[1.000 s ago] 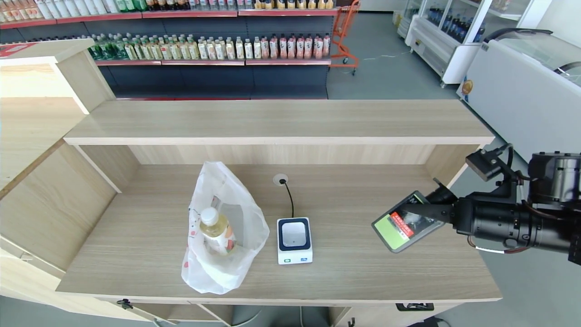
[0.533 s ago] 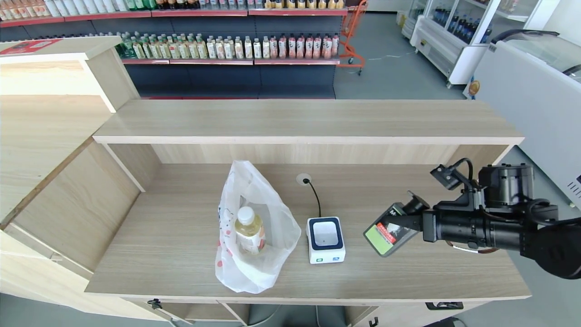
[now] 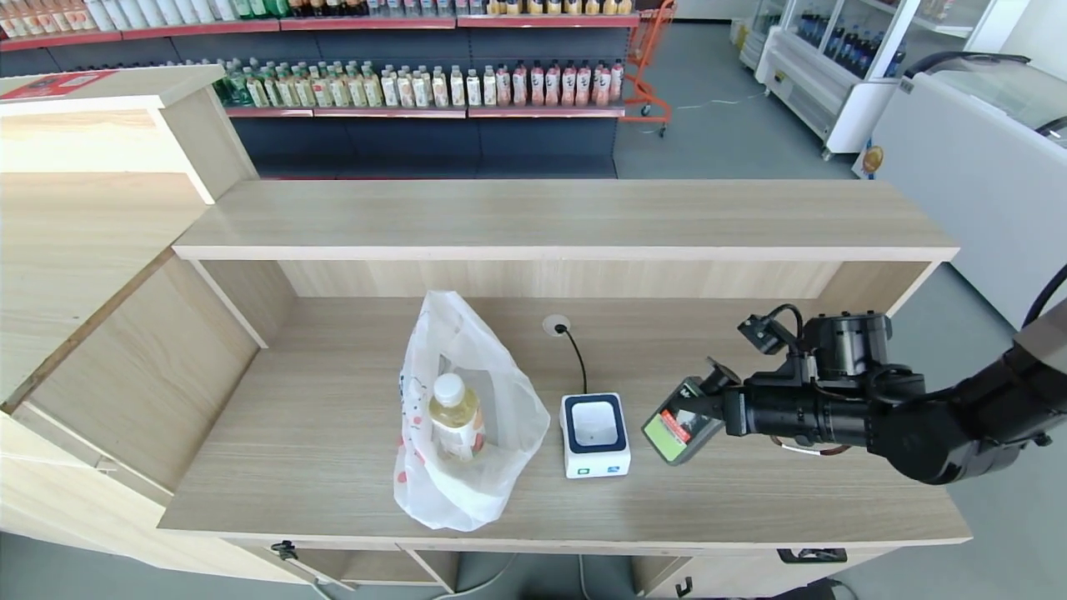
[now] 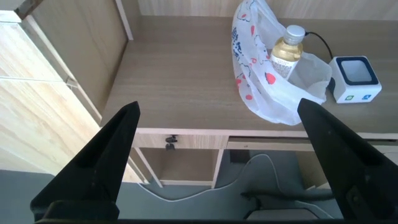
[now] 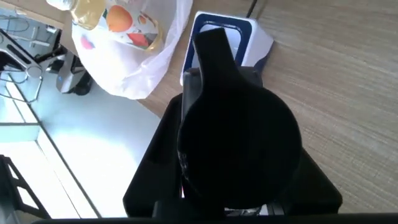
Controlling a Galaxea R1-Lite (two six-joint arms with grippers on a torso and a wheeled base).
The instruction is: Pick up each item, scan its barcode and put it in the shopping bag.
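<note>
Packet held up beside the scanner, with one bottle sitting in the bag.

Nearest me, the left gripper (image 4: 219,107) hangs off the front edge of the wooden counter (image 3: 750,500), its fingers spread wide apart with nothing between them. On the counter the white shopping bag (image 3: 508,400) stands open with a capped bottle (image 3: 454,417) upright inside. Just to its right sits the small white scanner (image 3: 594,433), window facing up. The right gripper (image 3: 700,404) comes in from the right side, fingers clamped on a flat green, red and black packet (image 3: 677,423) — tilted, just beside the scanner. Behind, the scanner's black cable (image 3: 575,358) runs to a hole in the counter, then the raised ledge (image 3: 567,217), then store shelves (image 3: 417,83) lined with bottles.
</note>
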